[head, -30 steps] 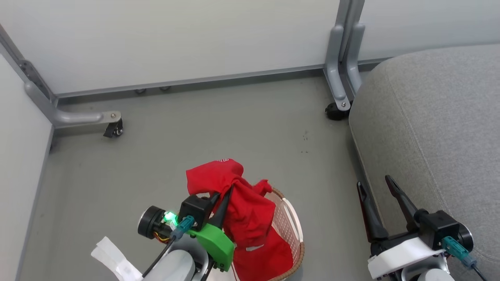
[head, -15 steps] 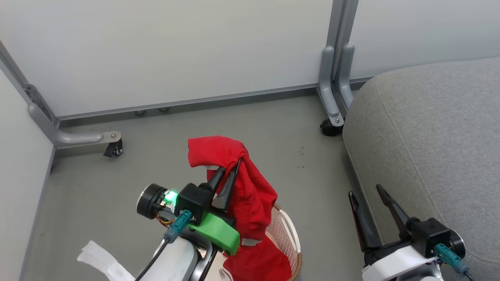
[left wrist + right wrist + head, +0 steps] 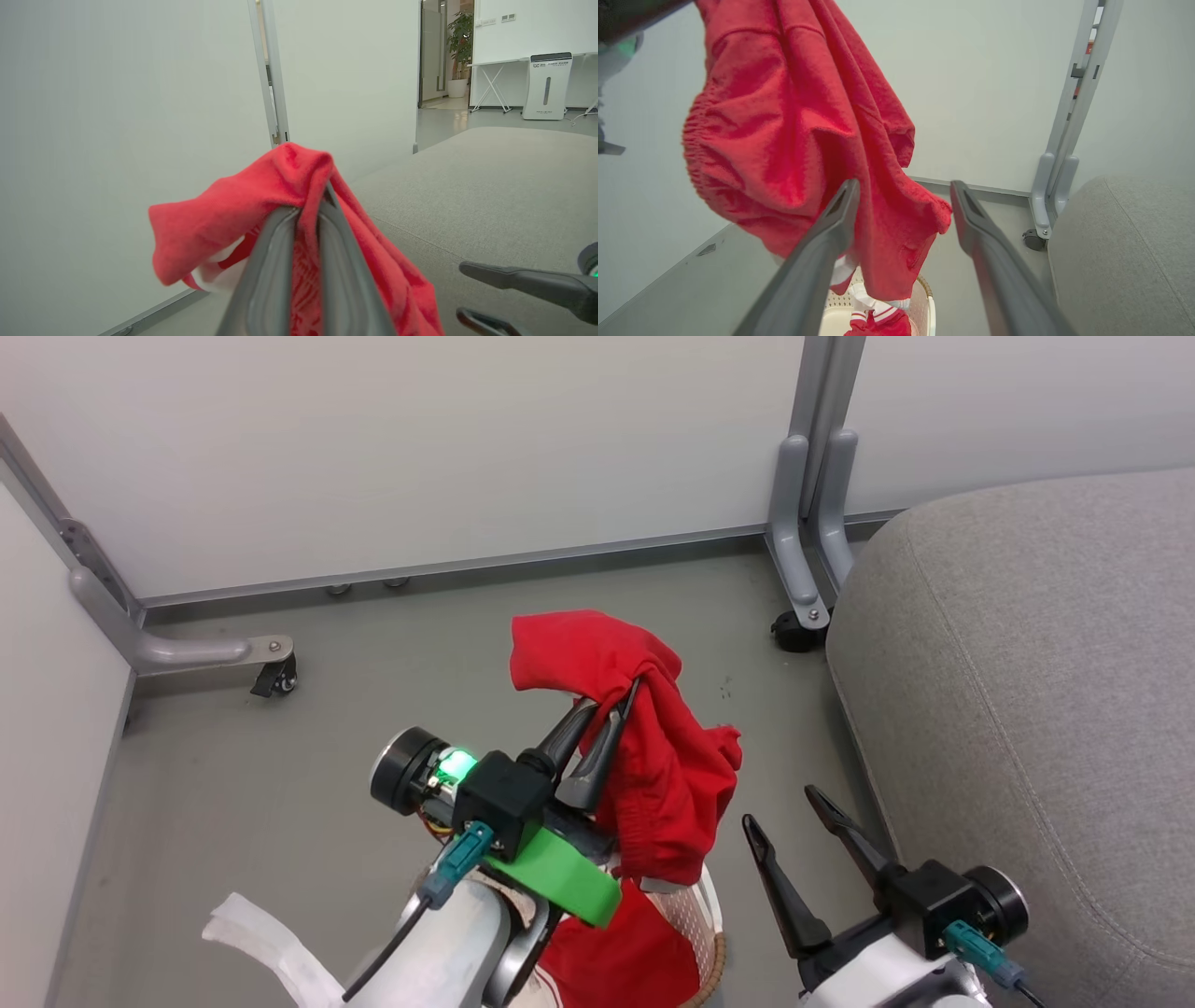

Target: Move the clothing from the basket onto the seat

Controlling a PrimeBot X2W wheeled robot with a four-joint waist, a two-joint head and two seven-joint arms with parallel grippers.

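The left gripper (image 3: 627,695) was closed tight on a red garment (image 3: 653,765), its two dark fingers pressed together with only a fold of cloth between them, as the left wrist view showed (image 3: 310,210). The garment (image 3: 224,224) bunched over the fingertips and hung down from them in loose folds, with a gathered, elastic-looking edge visible in the right wrist view (image 3: 784,116). Its lower end hung over the basket (image 3: 717,961), which stood on the grey floor (image 3: 373,644) below the left arm. I could not tell whether the hem was clear of the basket. More red cloth with white stripes (image 3: 878,322) lay inside the basket (image 3: 924,298). The right gripper (image 3: 780,807) stood wide open and held nothing. It was between the basket and the seat (image 3: 1027,663), with its fingers pointing up towards the hanging cloth. In its own wrist view (image 3: 904,184) the garment hung just beyond the spread fingers, and contact could not be judged. The grey seat (image 3: 490,177) lay to the robot's right, well apart from the held garment, and its top was bare fabric with a stitched seam (image 3: 1120,256). Pale partition panels closed off the far side. The grey foot of one ended in a black caster (image 3: 792,633) just beside the seat's corner, and another caster (image 3: 275,679) stood off to the left.
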